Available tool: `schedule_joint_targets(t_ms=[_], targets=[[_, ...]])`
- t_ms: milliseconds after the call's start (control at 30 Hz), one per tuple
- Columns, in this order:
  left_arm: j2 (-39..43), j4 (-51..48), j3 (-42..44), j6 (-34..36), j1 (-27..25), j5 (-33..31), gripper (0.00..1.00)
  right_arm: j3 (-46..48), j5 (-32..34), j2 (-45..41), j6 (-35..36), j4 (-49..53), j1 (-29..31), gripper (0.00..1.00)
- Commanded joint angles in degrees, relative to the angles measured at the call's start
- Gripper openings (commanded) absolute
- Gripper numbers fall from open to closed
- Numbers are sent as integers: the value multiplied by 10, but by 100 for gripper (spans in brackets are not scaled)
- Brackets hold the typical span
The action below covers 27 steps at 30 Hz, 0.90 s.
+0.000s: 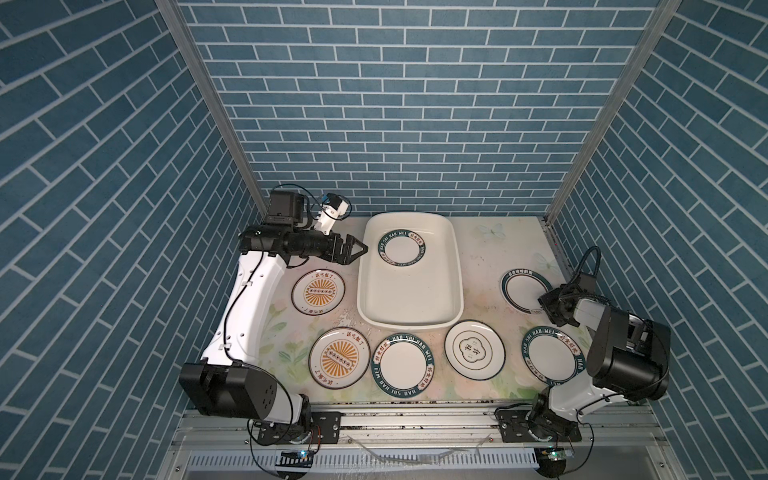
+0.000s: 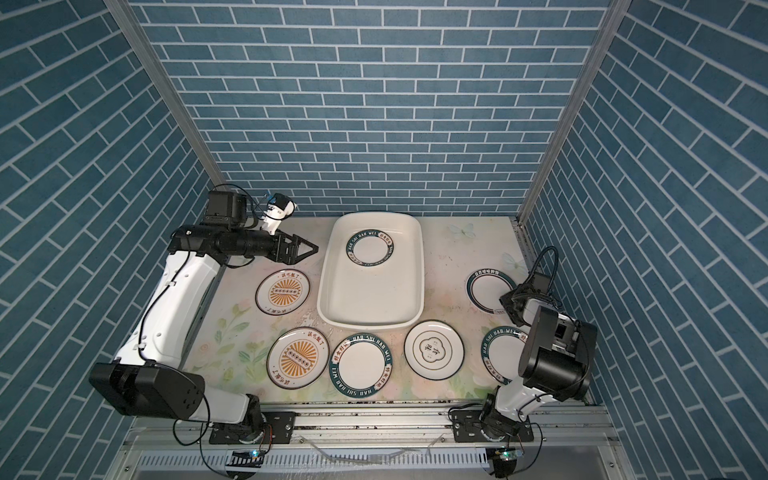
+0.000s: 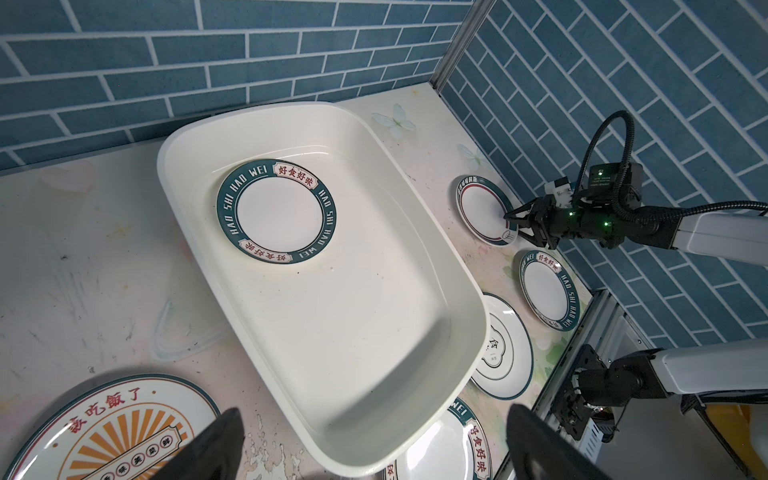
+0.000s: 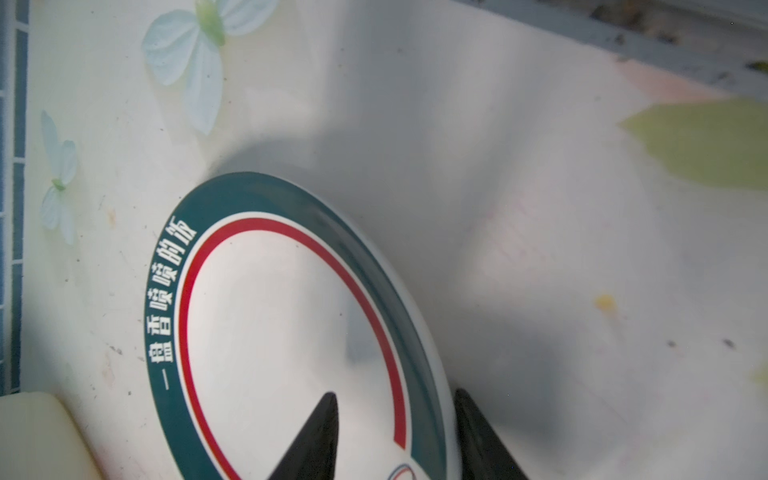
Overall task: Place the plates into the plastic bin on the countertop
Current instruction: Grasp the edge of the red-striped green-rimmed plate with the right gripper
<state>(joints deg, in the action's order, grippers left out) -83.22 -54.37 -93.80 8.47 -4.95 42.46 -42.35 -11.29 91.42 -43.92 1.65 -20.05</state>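
Note:
The cream plastic bin (image 1: pixel 411 303) (image 3: pixel 353 332) stands at the back middle of the flowered countertop (image 1: pixel 482 257). One green-rimmed plate (image 1: pixel 402 247) (image 3: pixel 276 211) lies flat in its far end. My left gripper (image 1: pixel 361 249) (image 3: pixel 376 415) hovers open and empty just left of the bin's far corner. My right gripper (image 1: pixel 542 305) (image 4: pixel 395 395) sits at the near-right rim of a plate with a green rim and red ring (image 1: pixel 521 291) (image 4: pixel 270 311). One finger is over the plate's face and the other outside its edge, with a gap still showing.
On the countertop lie two orange sunburst plates (image 1: pixel 318 292) (image 1: pixel 339 358), two green lettered plates (image 1: pixel 402 363) (image 1: pixel 550 353) and a quatrefoil plate (image 1: pixel 474 349) just in front of the bin. Blue brick walls close in three sides. An aluminium rail (image 1: pixel 415 419) runs along the front.

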Motion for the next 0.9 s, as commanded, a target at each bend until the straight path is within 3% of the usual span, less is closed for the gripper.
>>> schedule_joint_targets(t_ms=[0,867], targets=[[14,0,8,8,3,-3,100,14,-44,18,-4,-24,-1,43],[24,5,15,6,4,-4,100,93,-92,58,-93,-175,-2,18]])
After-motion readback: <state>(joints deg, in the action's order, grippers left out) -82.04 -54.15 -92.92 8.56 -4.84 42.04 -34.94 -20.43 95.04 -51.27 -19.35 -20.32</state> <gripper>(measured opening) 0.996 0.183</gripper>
